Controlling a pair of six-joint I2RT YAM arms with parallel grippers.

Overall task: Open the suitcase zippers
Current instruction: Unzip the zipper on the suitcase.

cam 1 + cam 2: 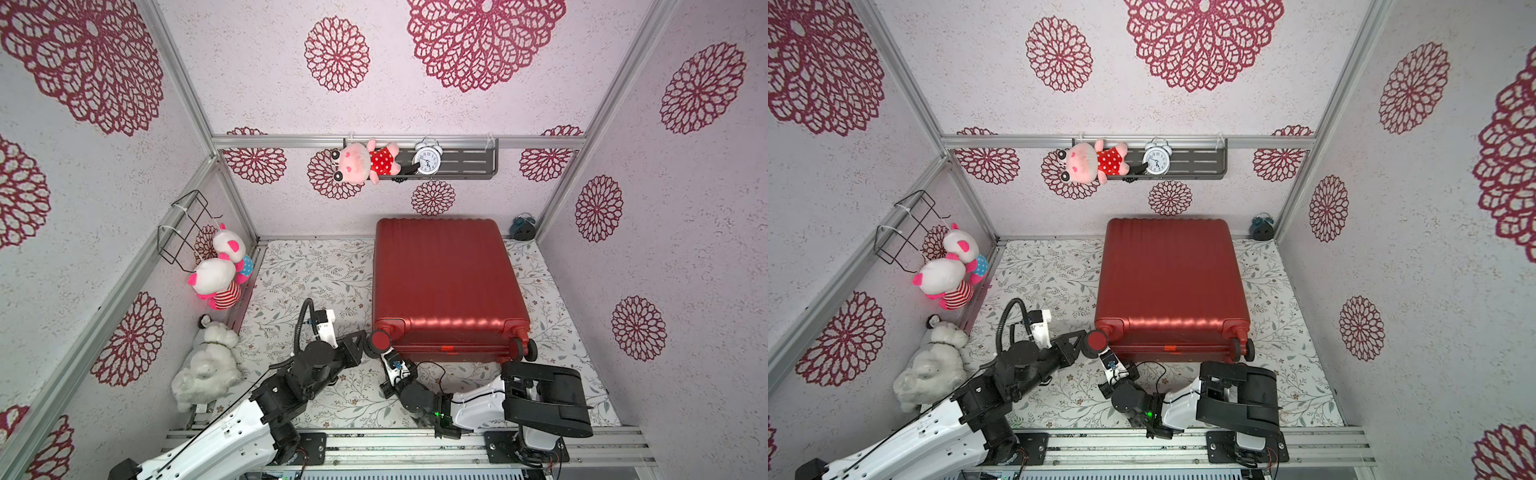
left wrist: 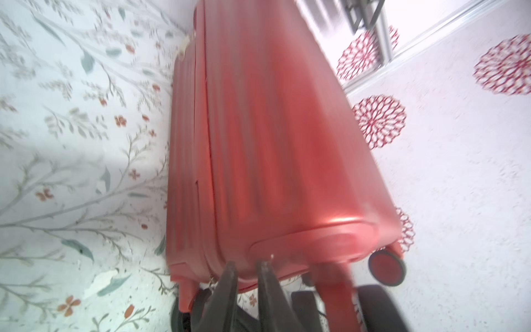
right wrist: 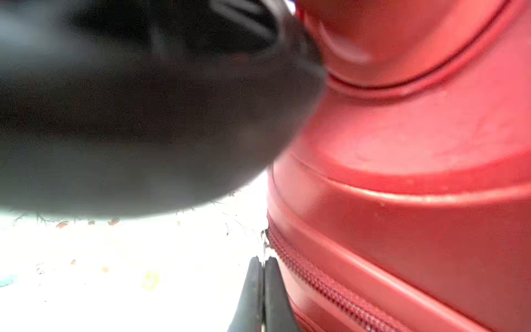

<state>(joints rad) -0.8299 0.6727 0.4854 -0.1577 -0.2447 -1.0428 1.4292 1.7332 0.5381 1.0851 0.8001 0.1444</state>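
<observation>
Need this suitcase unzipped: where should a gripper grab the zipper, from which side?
The thin pull tab dangling at the zipper track's corner end, pinched from the suitcase's wheel end, as the right gripper seems to: the track itself lies flush in the seam.

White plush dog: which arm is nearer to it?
Left. The left arm passes right beside the dog; the right arm lies farther off, in front of the suitcase.

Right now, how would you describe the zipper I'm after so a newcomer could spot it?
Find the big red suitcase lying flat on the flowered mat. Around its side wall, along the middle seam, runs the zipper. It is a thin strip of dark red teeth, unlike the smooth ribs beside it.
</observation>
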